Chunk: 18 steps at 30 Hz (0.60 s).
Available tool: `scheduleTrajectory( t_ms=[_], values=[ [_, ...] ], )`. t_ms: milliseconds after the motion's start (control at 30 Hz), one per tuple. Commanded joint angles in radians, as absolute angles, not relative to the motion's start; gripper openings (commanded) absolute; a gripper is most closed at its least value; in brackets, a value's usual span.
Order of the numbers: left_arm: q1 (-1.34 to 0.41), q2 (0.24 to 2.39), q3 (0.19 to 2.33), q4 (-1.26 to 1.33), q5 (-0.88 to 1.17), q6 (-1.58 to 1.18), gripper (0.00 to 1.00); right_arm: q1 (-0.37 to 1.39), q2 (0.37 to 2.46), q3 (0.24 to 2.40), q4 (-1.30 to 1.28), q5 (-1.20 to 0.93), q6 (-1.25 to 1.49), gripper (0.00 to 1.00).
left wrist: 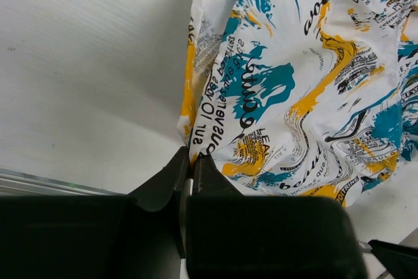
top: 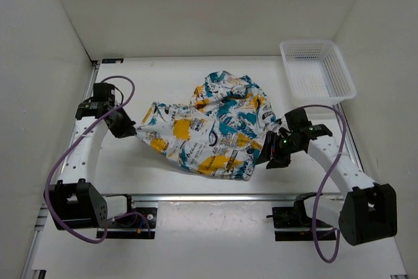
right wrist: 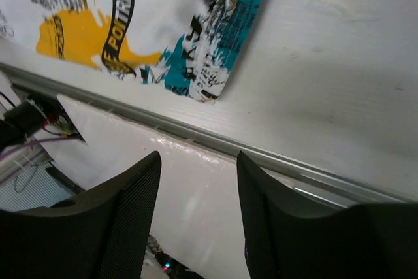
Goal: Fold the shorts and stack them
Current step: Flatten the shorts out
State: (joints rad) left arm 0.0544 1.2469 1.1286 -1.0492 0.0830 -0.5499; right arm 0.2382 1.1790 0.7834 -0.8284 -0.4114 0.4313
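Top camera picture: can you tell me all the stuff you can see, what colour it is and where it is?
shorts: one, white with yellow-orange, teal and black print, rumpled in the middle of the table
basket: one, white plastic lattice, far right corner, nothing in it
table: one, white, under everything
rail: one, silver metal, along the table's near edge
cables: two, purple, one looping beside each arm
arms: two, white with black joints, at the near edge, left and right
left gripper: one, black, shut on the shorts' left edge
right gripper: one, black, open, holding nothing, by the shorts' right edge
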Motion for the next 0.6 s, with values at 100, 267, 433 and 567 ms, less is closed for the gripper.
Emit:
scheduleTrajectory(
  t_ms=[100,267,433,567],
  values=[
    [0.034,1.255,1.161,-1.04,0.048,-0.546,0.1,0.406,1.13,0.664,-0.66,-0.517,0.647,0.59],
    [0.023,1.255,1.172,-1.04,0.038,-0.555,0.1,0.421,1.184,0.588,-0.486,-0.537,0.912,0.66],
    [0.014,1.255,1.192,-1.04,0.028,-0.555,0.1,0.417,1.094,0.428,-0.255,-0.513,1.307,0.65],
    [0.014,1.255,1.212,-1.04,0.009,-0.555,0.1,0.555,1.019,0.4,-0.276,-0.399,1.494,0.67]
  ],
)
